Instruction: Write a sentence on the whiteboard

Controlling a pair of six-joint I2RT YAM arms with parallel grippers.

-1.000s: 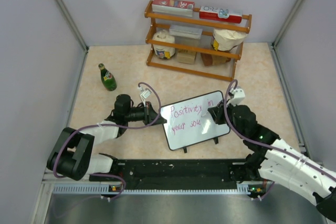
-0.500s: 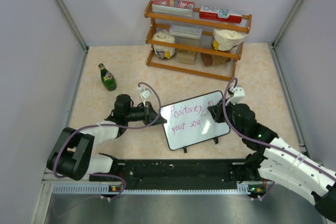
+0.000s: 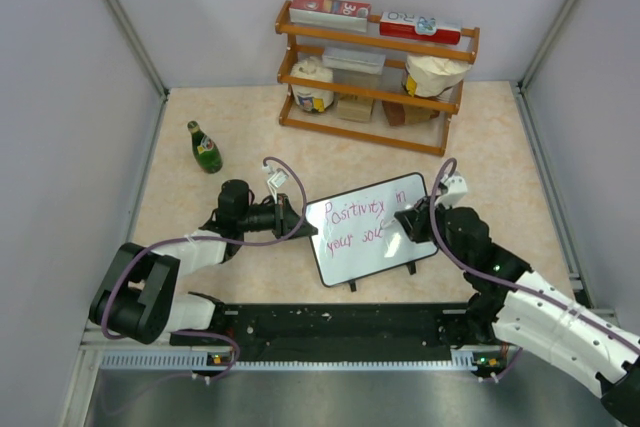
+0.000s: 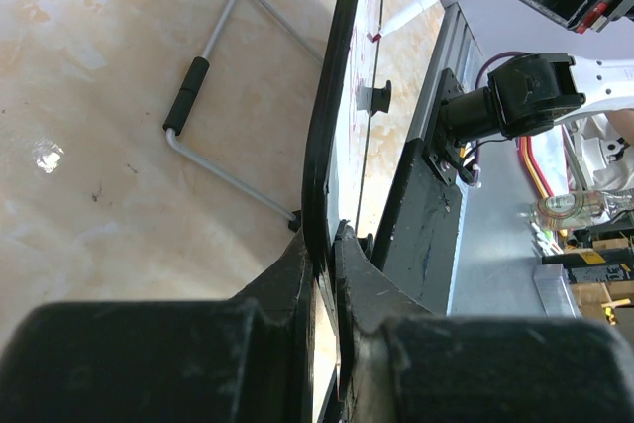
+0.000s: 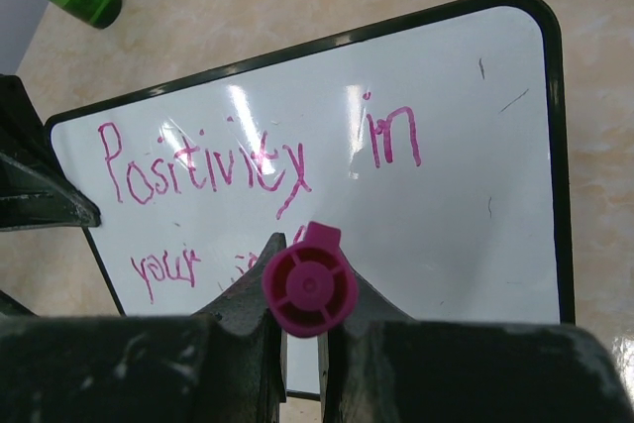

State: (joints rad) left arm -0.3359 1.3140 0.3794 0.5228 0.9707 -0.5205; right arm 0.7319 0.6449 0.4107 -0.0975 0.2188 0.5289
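Top: whiteboard (image 3: 390, 252) propped mid-tabletop (image 3: 250, 147), sentence (image 3: 358, 222) on it in two lines.
Left wrist: left tool (image 4: 322, 245) pinched shut on whiteboard's frame edge.
Right wrist: right tool (image 5: 305, 269) clamped on pink marker (image 5: 309, 289), above the lower line.

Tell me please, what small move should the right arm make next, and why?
Probably draw the marker in the right tool a short stroke downward to finish the last word: its tip seems to rest on the whiteboard at the end of the second line of the sentence, and the left tool clamps the board's edge.
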